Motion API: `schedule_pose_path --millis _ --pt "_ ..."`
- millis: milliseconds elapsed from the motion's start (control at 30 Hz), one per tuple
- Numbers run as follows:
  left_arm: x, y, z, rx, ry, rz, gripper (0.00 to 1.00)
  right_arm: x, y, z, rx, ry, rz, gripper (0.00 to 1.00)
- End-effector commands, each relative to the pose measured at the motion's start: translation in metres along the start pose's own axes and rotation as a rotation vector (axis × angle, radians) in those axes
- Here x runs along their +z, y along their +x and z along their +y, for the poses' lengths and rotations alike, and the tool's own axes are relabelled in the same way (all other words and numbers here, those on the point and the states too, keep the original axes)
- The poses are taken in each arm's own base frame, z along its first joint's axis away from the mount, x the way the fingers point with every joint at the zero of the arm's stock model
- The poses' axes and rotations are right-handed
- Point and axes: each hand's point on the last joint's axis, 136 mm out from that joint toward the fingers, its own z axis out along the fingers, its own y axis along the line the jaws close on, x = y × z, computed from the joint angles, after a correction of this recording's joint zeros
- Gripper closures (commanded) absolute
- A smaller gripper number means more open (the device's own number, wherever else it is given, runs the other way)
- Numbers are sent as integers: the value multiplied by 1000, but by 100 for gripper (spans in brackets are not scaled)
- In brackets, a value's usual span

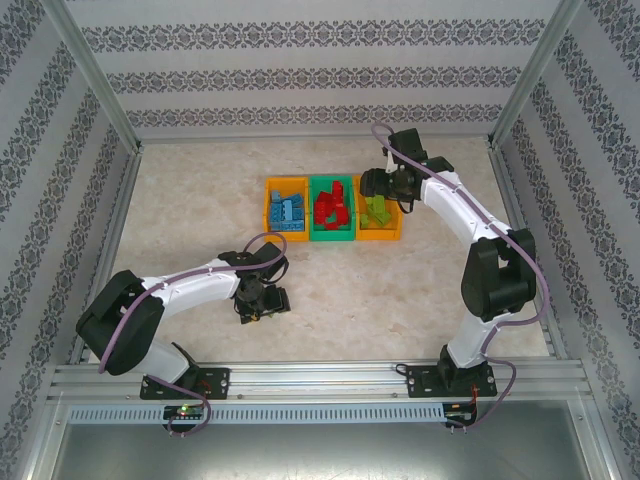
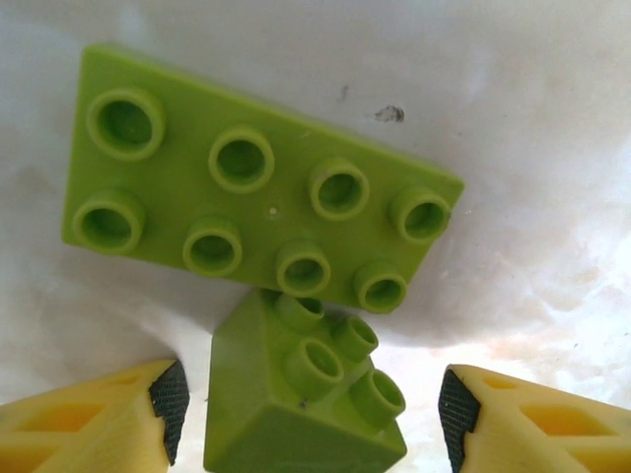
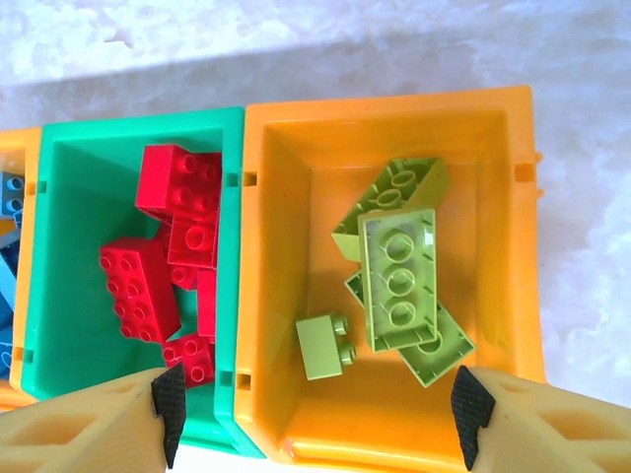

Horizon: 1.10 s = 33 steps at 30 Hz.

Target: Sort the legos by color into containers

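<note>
**Three bins sorted by colour, two green bricks on the surface**

The containers point(image 1: 332, 238) stand side by side in a row, nearer the far edge of the surface point(image 1: 180, 200) than the near one. The left orange bin point(image 1: 285, 236) holds light blue legos point(image 1: 288, 212). The green bin point(image 3: 69, 256) in the middle holds red legos point(image 3: 138, 286). The right orange bin point(image 3: 503, 197) holds light green legos: larger ones heaped together, an upturned brick point(image 3: 399, 276) on top, and a small brick point(image 3: 323, 345) alone on the bin floor beside them. The right tool point(image 3: 320, 404) hangs over this bin, jaws wide apart, nothing between them.

The left tool point(image 2: 311, 404) is low, close to the near edge, left of its middle. Its jaws are partly open and straddle a sloped brick point(image 2: 306, 384), light green, that rests on the surface. A gap shows at each pad, so it has no grip. A flat brick point(image 2: 261, 192) with eight studs, also light green, lies just beyond the sloped one
</note>
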Motion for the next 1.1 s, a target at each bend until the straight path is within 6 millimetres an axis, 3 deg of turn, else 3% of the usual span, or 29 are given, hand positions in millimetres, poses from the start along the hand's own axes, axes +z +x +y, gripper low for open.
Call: schedule_pose_path --millis 0,267,867,1067 --pt "-5 -7 -9 8 9 -33 37 -7 0 -5 31 -12 -17 26" --pt "-1 -7 -13 34 5 -21 55 -11 2 -13 47 -14 -23 26" --pt "7 -8 -40 120 21 7 74 -18 9 -28 74 -3 -24 25" --pt "5 -13 -55 146 48 -10 76 -23 11 -34 82 4 -35 24"
